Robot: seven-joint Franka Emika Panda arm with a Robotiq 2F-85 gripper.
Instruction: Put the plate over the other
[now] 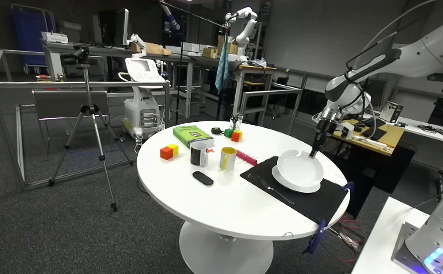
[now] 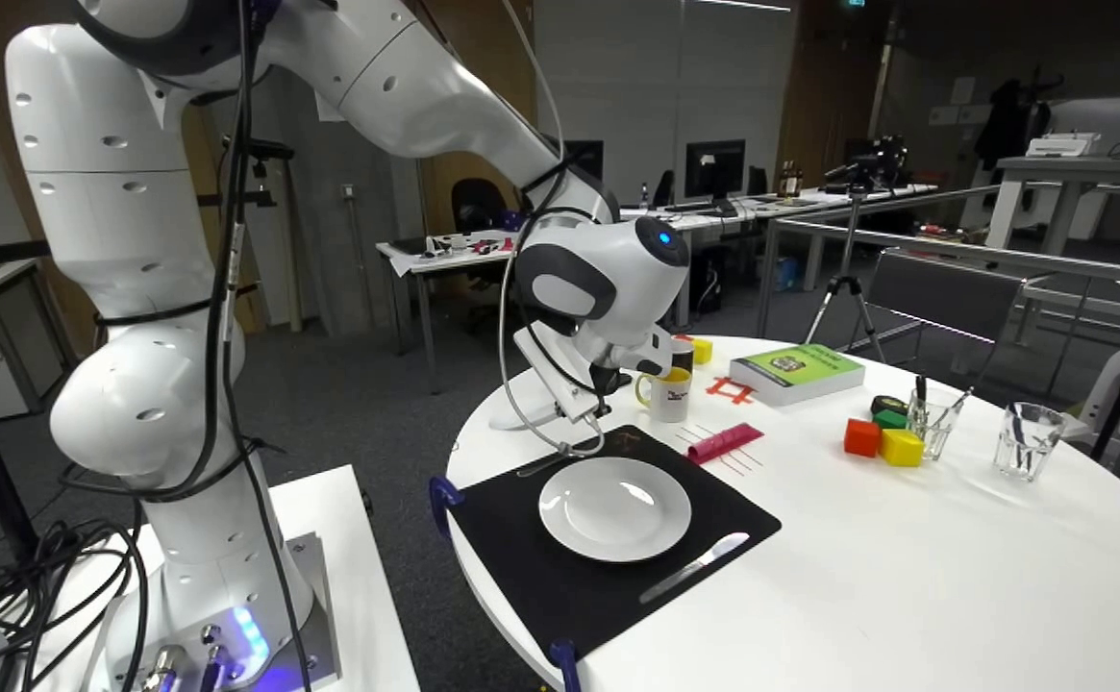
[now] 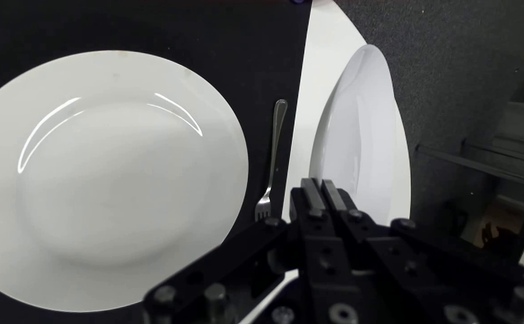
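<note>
The tool [image 3: 319,184] is clamped on the rim of a tilted white dinner plate [image 3: 364,128], while the second white dinner plate [image 3: 113,180] lies on the black placemat [image 3: 262,54], apart from the tool, with the fork [image 3: 274,150] between the two plates in the wrist view.

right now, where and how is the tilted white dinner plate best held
Probably pinch the tilted white dinner plate by its rim, from above: that edge is thin and tilts up to the hand, which holds it there.
</note>
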